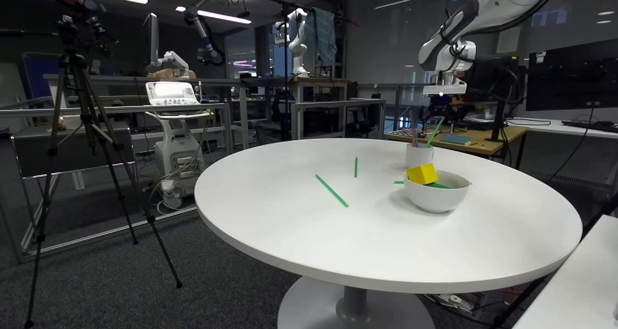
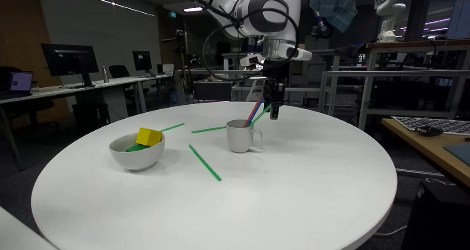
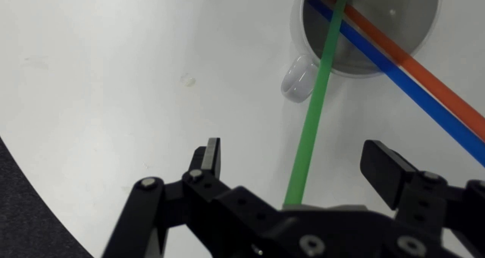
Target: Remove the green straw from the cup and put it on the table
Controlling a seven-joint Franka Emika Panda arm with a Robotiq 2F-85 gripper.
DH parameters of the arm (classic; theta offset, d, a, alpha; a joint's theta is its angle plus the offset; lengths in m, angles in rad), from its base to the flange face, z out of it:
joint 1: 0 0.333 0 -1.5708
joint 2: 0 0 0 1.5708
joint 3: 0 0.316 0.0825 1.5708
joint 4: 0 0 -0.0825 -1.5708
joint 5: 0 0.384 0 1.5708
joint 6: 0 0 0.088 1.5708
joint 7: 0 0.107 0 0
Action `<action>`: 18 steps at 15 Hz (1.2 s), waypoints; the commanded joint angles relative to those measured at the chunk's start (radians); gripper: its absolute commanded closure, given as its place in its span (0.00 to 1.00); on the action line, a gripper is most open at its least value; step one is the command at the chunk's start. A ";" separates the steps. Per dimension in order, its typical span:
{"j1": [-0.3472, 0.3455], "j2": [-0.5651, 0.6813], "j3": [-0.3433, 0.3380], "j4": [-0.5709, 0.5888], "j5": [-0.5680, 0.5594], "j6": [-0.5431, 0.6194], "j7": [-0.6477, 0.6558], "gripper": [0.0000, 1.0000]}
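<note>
The green straw (image 2: 260,115) leans in the white mug (image 2: 238,138), its long axis slanting up and right in an exterior view. The gripper (image 3: 293,155) straddles it, jaws wide apart, clasping nothing. In the wrist view, a blue straw (image 3: 420,97) lies right; bare round table (image 3: 113,110) runs left to its edge.

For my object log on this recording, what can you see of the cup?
The cup is a whitish mug, smooth and ceramic-looking, with one loop handle. It stands upright on the round white table. A green straw, a blue straw and an orange-red straw lean out of it.
</note>
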 commanded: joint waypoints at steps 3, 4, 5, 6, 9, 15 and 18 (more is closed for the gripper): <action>-0.007 0.079 -0.016 0.130 -0.015 -0.050 0.030 0.40; -0.007 0.080 -0.018 0.134 -0.015 -0.050 0.030 0.49; -0.008 0.081 -0.020 0.140 -0.016 -0.051 0.029 0.56; -0.009 0.081 -0.022 0.143 -0.016 -0.050 0.030 0.65; -0.011 0.076 -0.029 0.152 -0.018 -0.052 0.030 0.87; -0.010 0.069 -0.038 0.164 -0.024 -0.051 0.030 1.00; -0.008 0.057 -0.041 0.160 -0.027 -0.051 0.027 1.00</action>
